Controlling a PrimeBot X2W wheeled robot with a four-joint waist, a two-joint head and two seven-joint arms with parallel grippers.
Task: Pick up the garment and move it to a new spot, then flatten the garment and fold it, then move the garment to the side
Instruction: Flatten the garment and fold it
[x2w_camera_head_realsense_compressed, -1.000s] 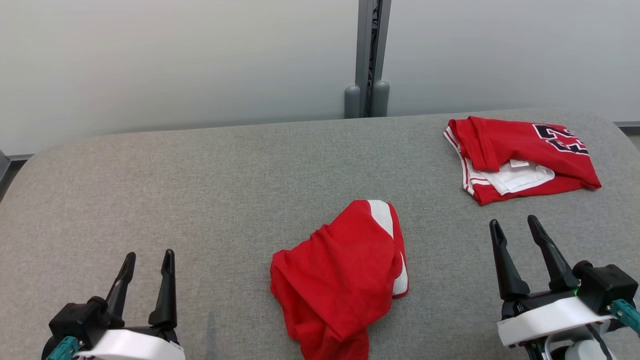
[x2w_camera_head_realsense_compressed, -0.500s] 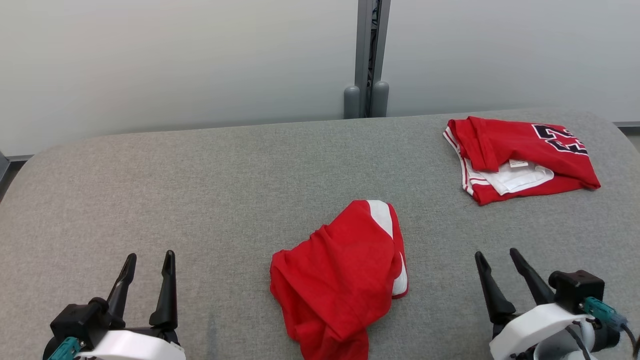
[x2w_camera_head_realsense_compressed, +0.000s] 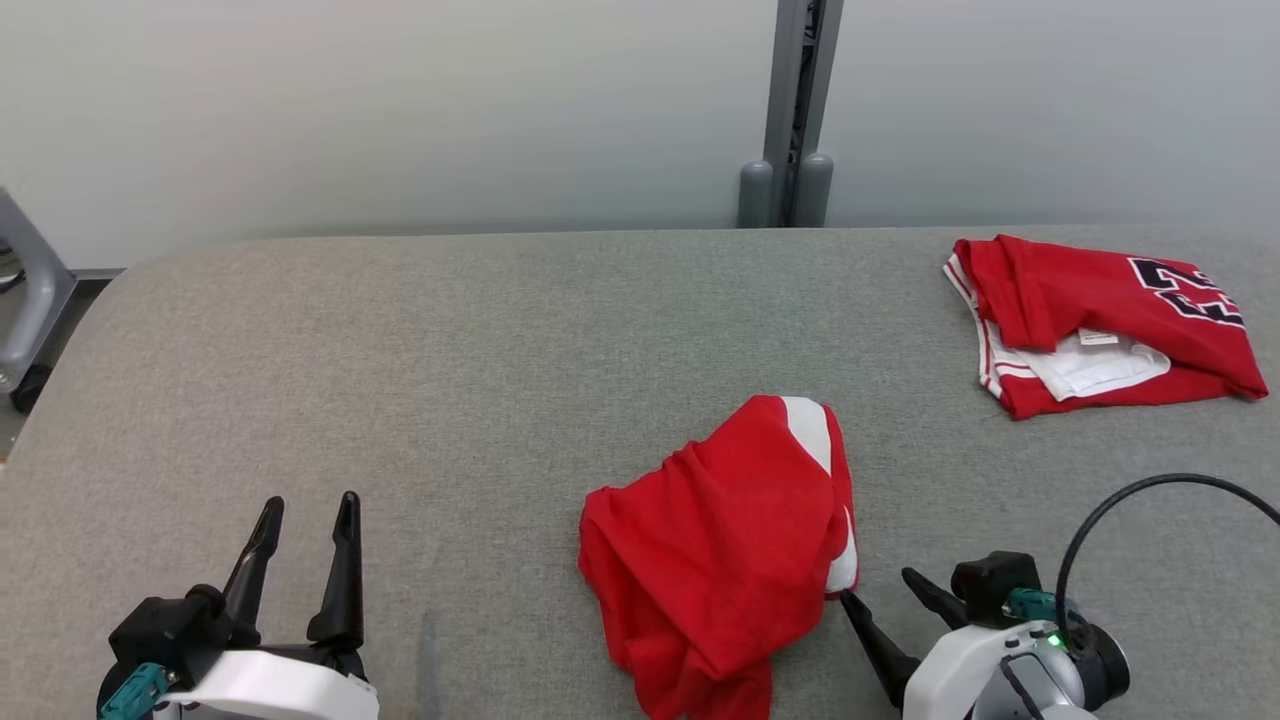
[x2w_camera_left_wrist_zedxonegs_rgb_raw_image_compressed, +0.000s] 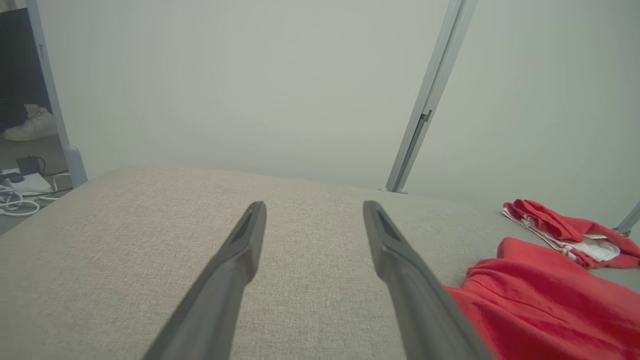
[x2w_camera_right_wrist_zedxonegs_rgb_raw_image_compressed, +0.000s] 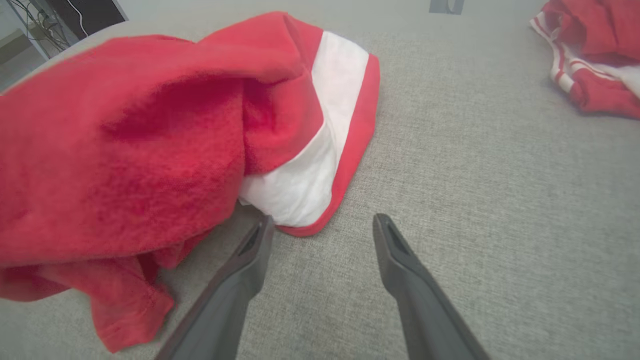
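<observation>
Crumpled red garment (x2w_camera_head_realsense_compressed: 720, 540) lies central on the table (x2w_camera_head_realsense_compressed: 500, 350), right gripper (x2w_camera_head_realsense_compressed: 875, 585) spread at its white-striped edge, left gripper (x2w_camera_head_realsense_compressed: 310, 500) spread, well apart; a shallow pinch could snag one layer and slip.

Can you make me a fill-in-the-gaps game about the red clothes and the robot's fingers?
The crumpled garment is red with a ____ stripe.
The numbered jersey lies on the robot's ____ side.
The left gripper and right gripper both stand ____, not shut.
The gripper nearest the crumpled garment is the ____ one.
Missing: white, right, open, right.
</observation>
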